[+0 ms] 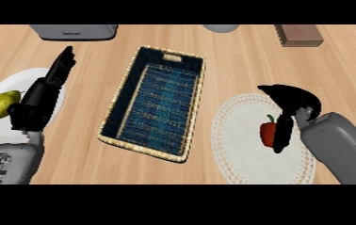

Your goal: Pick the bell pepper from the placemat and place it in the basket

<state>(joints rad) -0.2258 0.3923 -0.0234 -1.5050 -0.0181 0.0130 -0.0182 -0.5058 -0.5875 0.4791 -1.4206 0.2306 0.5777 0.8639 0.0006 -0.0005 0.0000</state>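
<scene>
Counter (230,45): light wood grain, planks running away from the robot, fills the whole view.

Item 1, basket (111,111): rectangular wicker, tan rim, dark blue woven lining. Sits mid-counter, slightly skewed, long axis running away from the robot. Handle slot in far end wall. Nothing inside.

Item 2, placemat (236,153): round, white, lace-type edge. Lies flat just right of basket, near edge of view cuts its lower part.

Item 3, bell pepper (268,133): red w/ green stem, on the placemat, right of centre. Partly hidden by the hand.

Item 4, right hand (292,101): black, on grey forearm coming in from lower right. Over the placemat, fingers curled downward beside & over the pepper; one finger runs down the pepper's right flank, touching or nearly so. Pepper looks to rest on the mat, not lifted. Whether fingers actually clamp it: can't tell from this angle.

Item 5, left hand (42,99): black, far left, fingers straight & relaxed, pointing away up the counter, holding nothing. Resting.

Item 6, white plate (21,78): left edge, partly under the left hand. Yellow-green fruit (7,101) on it, cut off by the frame.

Back row, all cropped by top of view: grey appliance (73,32) at left; pale rounded object (221,28) centre; brown wooden block (299,35) right.
</scene>
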